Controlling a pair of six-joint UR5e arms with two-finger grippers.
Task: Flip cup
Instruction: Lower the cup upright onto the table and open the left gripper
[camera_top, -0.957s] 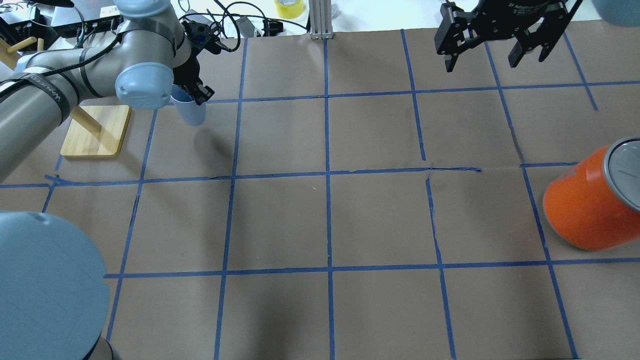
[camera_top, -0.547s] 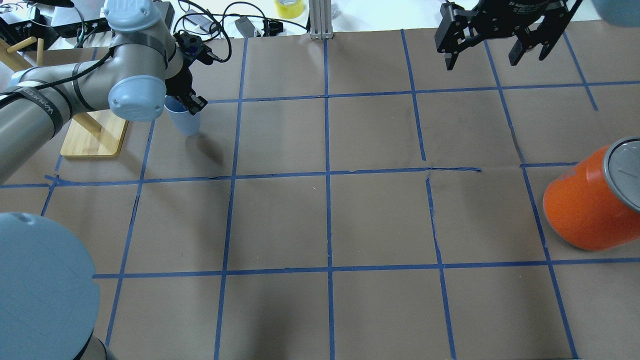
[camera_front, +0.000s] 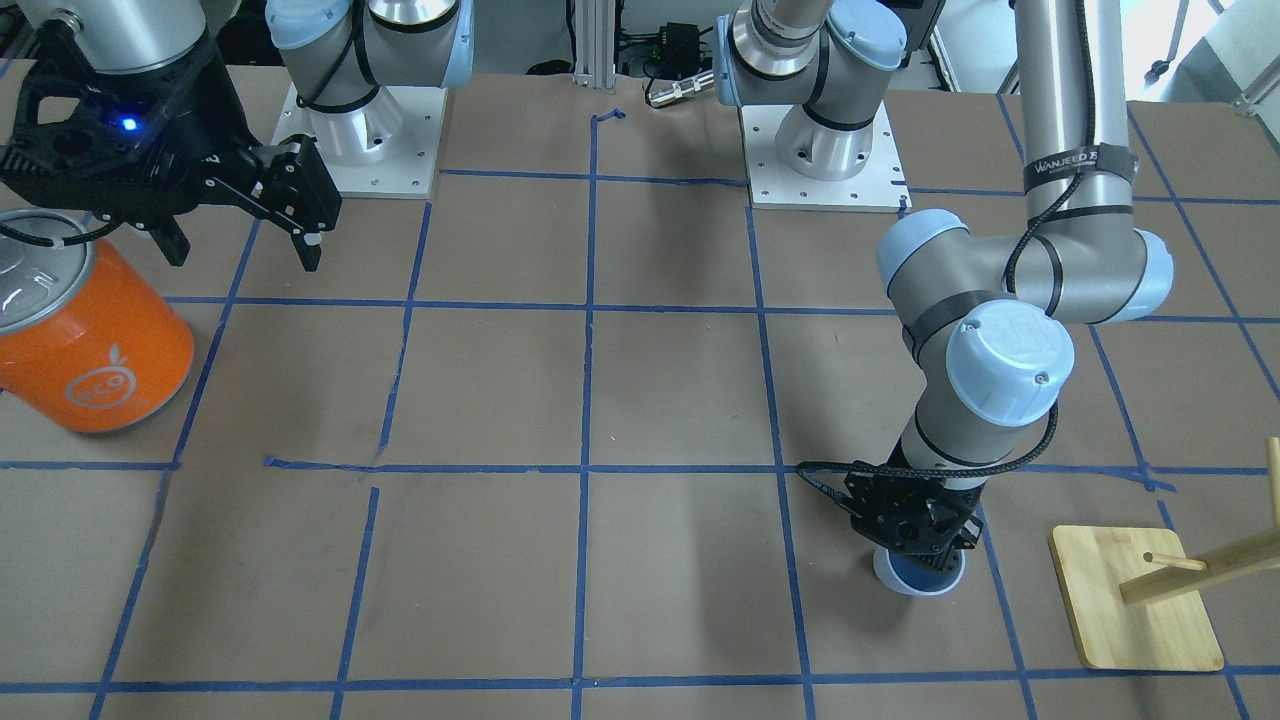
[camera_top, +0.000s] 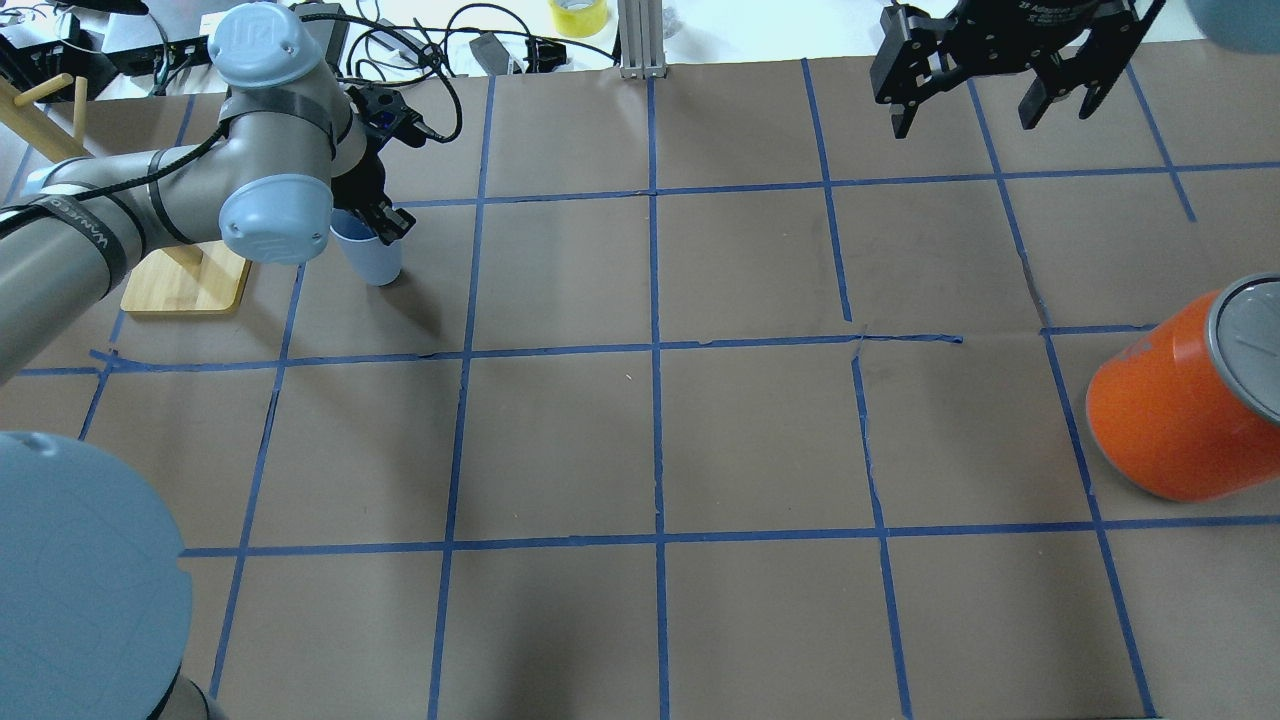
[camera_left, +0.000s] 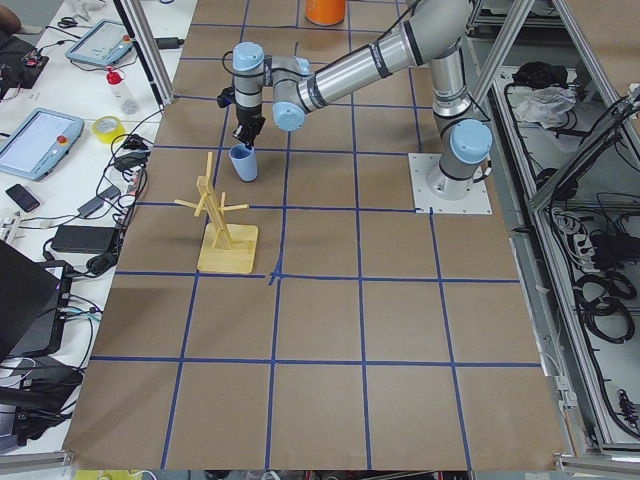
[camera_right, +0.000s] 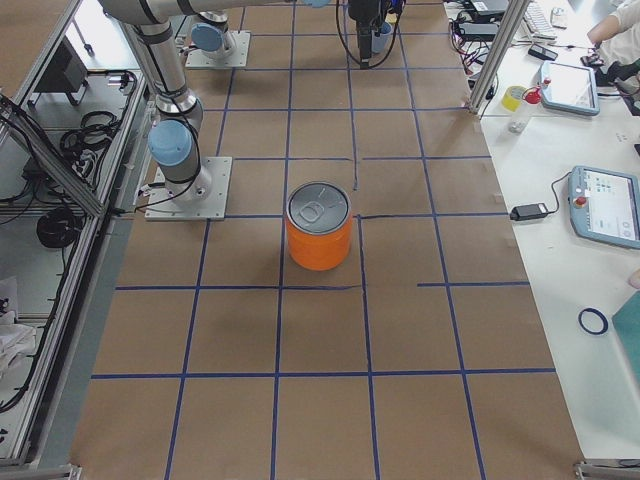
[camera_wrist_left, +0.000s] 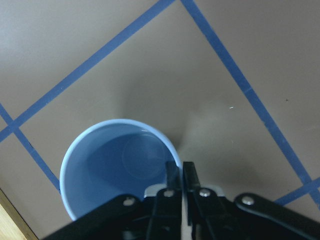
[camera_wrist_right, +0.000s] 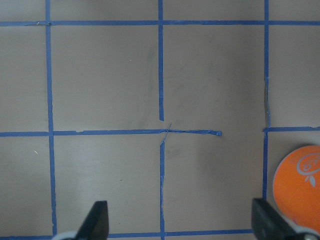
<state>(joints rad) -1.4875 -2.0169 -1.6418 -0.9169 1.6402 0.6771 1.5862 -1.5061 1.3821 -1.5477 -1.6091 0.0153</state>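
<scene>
The cup (camera_top: 372, 256) is a small pale blue tumbler standing upright, mouth up, on the brown table at the far left. It also shows in the front view (camera_front: 917, 576), the left side view (camera_left: 243, 163) and the left wrist view (camera_wrist_left: 117, 170), blue inside. My left gripper (camera_top: 385, 220) is shut on the cup's rim, one finger inside and one outside (camera_wrist_left: 179, 177). My right gripper (camera_top: 985, 105) hangs open and empty above the far right of the table; its fingertips (camera_wrist_right: 97, 220) show wide apart.
A wooden peg stand (camera_top: 185, 280) sits just left of the cup, also in the front view (camera_front: 1135, 600). A large orange can (camera_top: 1180, 410) with a silver lid stands at the right edge. Cables and a tape roll (camera_top: 578, 15) lie beyond the table's far edge.
My left gripper has carried the cup downward and slightly left, and turned it more upright. The cup now stands on the table. The right arm has barely moved.
</scene>
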